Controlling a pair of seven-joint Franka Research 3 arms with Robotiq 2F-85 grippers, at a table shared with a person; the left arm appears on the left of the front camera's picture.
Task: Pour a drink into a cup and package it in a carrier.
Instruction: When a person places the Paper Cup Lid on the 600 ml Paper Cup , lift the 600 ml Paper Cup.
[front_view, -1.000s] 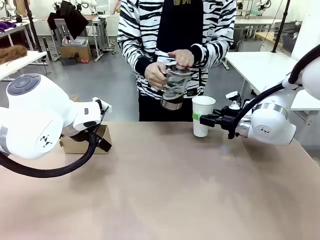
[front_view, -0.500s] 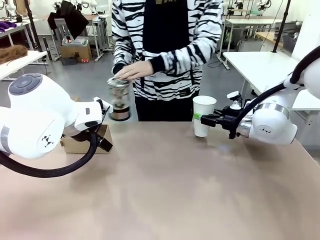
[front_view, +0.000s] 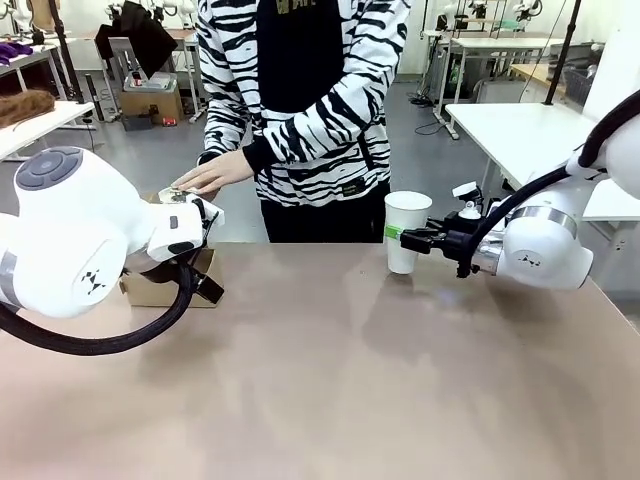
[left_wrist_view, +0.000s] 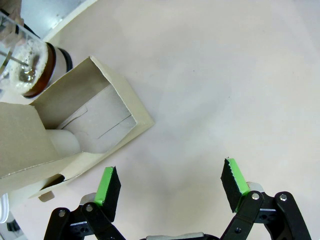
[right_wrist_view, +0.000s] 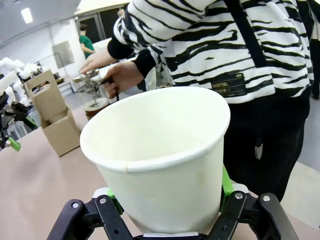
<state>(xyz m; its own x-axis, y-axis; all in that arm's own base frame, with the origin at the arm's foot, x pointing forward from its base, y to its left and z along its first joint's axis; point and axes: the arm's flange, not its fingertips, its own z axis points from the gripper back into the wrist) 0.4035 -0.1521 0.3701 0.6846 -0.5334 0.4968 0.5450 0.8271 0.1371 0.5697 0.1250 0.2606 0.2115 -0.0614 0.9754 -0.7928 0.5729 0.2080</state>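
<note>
Green-padded fingers of the right gripper (front_view: 403, 238) are clamped on the lower half of the cup (front_view: 407, 216), a tall white paper cup held upright near the table's (front_view: 330, 380) far edge. In the right wrist view the cup's inner wall looks clean white near the rim. Its bottom is hidden, so I cannot tell whether any drink is in it.

Well apart from the cup, across the table, the person's hand (front_view: 212, 170) rests on the lid of the glass press jug (right_wrist_view: 92, 92). The jug holds the drink (left_wrist_view: 41, 70), a dark brown liquid, and stands just beside the carrier (left_wrist_view: 95, 120). The carrier is a small brown cardboard box with an upright handle tab.

The left gripper (left_wrist_view: 172, 185) hovers over bare table just beside the carrier, jaws spread wide, holding nothing.

The step in hand looks like the join between pouring and packaging, with the jug parked by the carrier and the cup gripped. If the cup is filled, the next move calls for carrying it level across the table and lowering it straight into an open compartment. The left gripper seems well placed to steady the carrier.
</note>
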